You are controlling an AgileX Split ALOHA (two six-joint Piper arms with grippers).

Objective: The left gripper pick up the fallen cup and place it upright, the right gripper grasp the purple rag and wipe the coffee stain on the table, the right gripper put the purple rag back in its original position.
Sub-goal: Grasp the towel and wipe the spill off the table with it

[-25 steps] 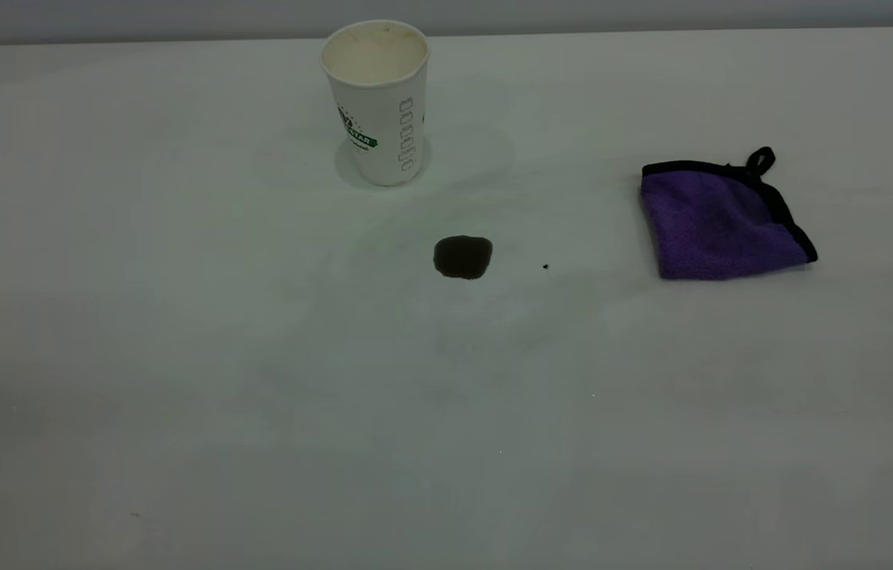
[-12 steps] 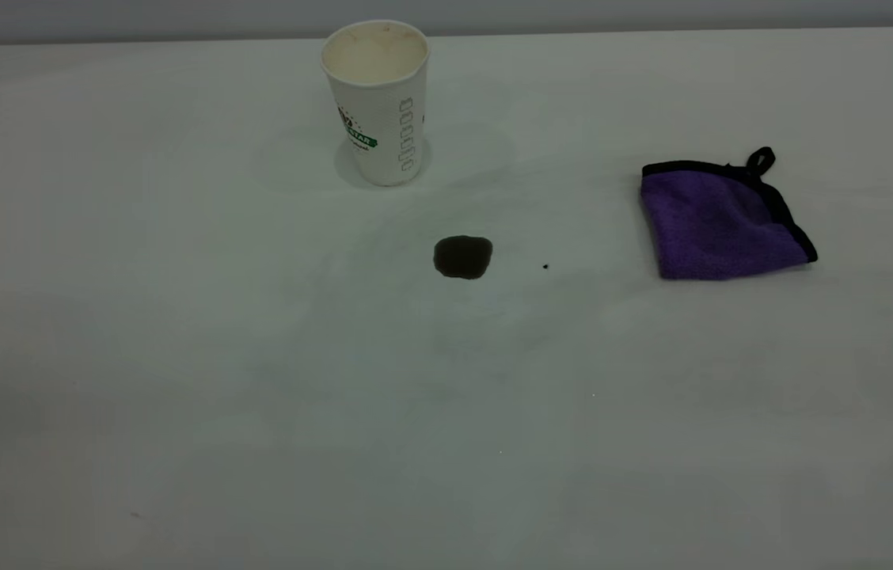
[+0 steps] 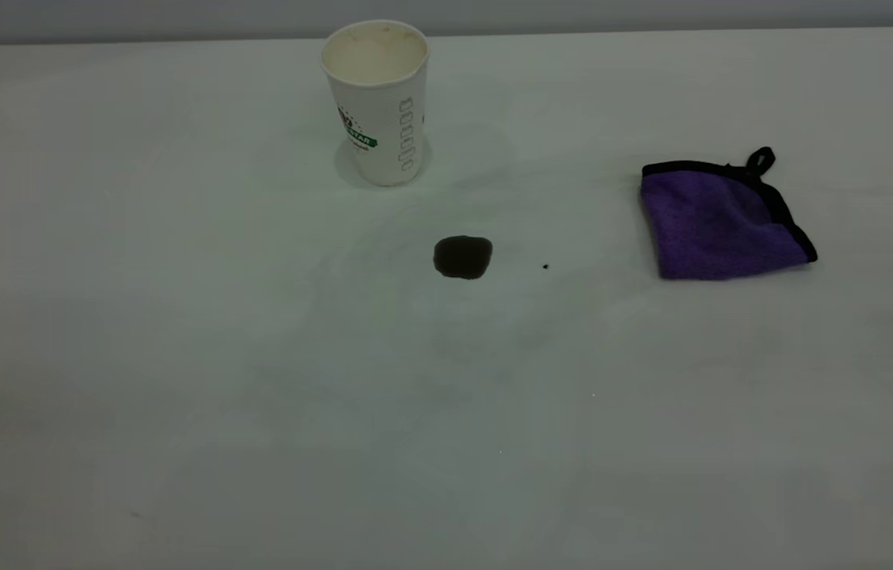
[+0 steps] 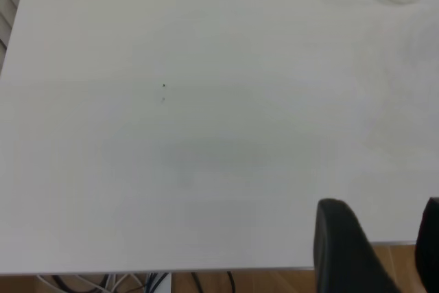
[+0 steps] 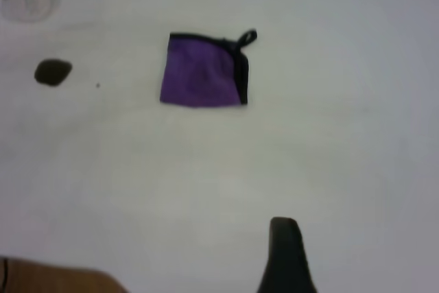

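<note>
The cup (image 3: pixel 377 101) stood upright toward the far side of the white counter (image 3: pixel 177 356), its cream inside open to view. On its wall a green band carried white letters reading "STAR", the end of a longer word that ran out of sight round the side; smaller print under it was too fine to read. A column of small printed boxes ran down the wall beside that logo.

The coffee stain (image 3: pixel 462 257), a dark roundish blot, lay on the counter nearer the camera than the cup and apart from it, with a tiny black speck (image 3: pixel 545 267) just to its right. The purple rag (image 3: pixel 723 220) lay folded well to the right of the stain, its black loop at the far corner, touched by nothing.

Neither arm appeared in the exterior view. In the left wrist view the left gripper (image 4: pixel 381 245) hung above the counter's near edge, jaws apart with bare counter between them, holding nothing; the cup's base showed far off. In the right wrist view only one dark finger (image 5: pixel 285 255) of the right gripper showed, so I could not tell how its jaws stood; it hung well clear of the rag.
</note>
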